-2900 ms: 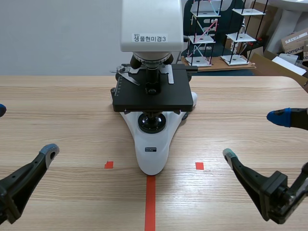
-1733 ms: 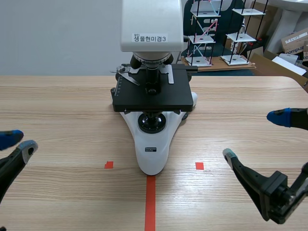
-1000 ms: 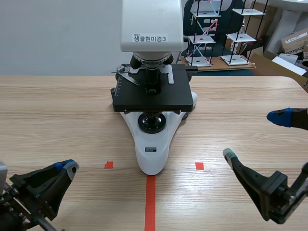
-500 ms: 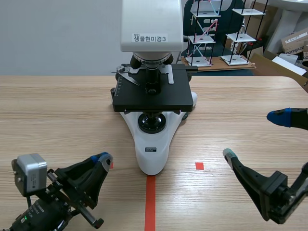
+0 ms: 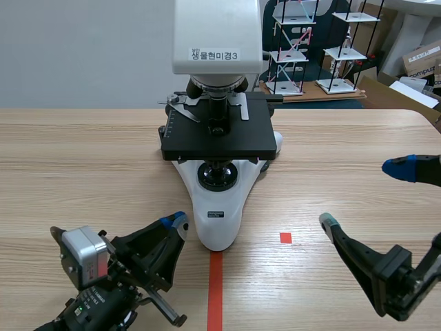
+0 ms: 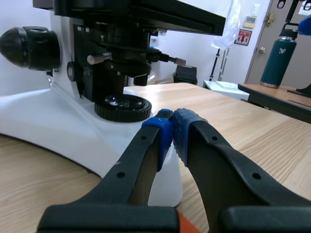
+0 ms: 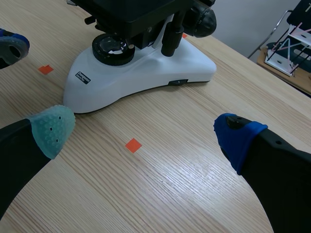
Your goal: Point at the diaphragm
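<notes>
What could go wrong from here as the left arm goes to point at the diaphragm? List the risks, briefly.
1. The shut left gripper sits low, right by the white base of the microscope. Driving straight ahead may bump the base and shove the whole instrument.
2. The diaphragm is tucked under the stage, just above the illuminator lens. The tips could stop at the lens instead, or clip the stage edge while rising.

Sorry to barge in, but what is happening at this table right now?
A two-armed robot is working at a microscope. The left gripper, fingers shut, sits low beside the white base, aimed toward the diaphragm assembly under the stage. The right gripper is open off to the side, holding nothing.
</notes>
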`<action>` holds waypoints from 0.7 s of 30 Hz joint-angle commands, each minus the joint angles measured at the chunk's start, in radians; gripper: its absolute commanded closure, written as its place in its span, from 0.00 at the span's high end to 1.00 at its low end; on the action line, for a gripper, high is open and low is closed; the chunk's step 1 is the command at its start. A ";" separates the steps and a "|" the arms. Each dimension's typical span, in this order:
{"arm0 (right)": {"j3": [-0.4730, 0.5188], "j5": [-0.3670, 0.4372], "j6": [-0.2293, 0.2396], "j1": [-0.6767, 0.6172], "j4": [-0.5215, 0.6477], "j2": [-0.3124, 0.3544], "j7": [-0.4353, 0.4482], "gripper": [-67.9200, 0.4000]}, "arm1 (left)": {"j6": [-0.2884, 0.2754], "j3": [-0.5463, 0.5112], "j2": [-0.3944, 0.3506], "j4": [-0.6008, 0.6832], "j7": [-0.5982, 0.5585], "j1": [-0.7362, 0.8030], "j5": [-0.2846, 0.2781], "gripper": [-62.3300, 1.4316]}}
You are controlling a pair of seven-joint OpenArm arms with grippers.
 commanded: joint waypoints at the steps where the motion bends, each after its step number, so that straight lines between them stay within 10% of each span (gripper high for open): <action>1: 0.004 0.011 -0.007 0.001 0.016 0.005 0.015 0.94 | 0.036 0.002 0.008 0.010 0.003 -0.018 -0.006 0.07; 21: 0.004 0.011 -0.007 0.001 0.016 0.005 0.015 0.94 | 0.104 0.004 0.024 0.005 0.013 -0.066 -0.007 0.07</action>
